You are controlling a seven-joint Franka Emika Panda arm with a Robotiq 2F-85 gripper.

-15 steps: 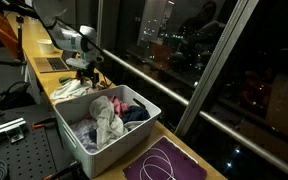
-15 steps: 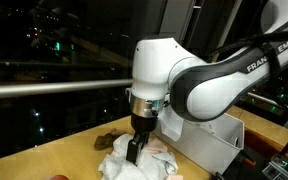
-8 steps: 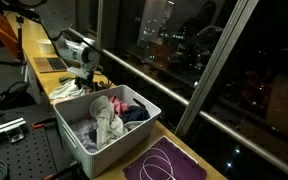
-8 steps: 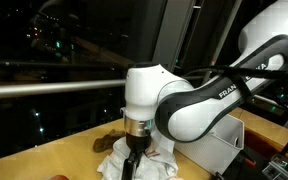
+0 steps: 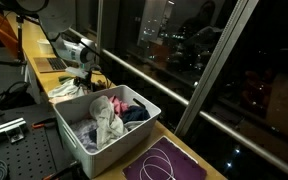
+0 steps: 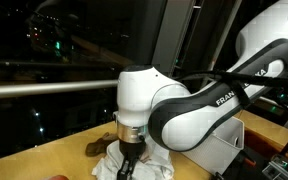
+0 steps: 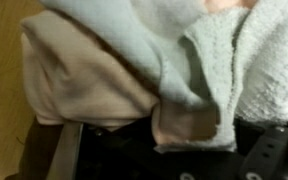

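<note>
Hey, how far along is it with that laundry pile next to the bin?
Several garments already lie in the white bin. The gripper is pressed down into the pile of cloths on the counter; whether it grips one, I cannot tell. That whole pile is outside the bin.

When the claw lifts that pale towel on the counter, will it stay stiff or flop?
Likely floppy: the towel lies in soft folds. Probably light and not slippery, since its surface looks fuzzy. It may drag the beige cloth along, because it lies over that cloth's edge.
</note>
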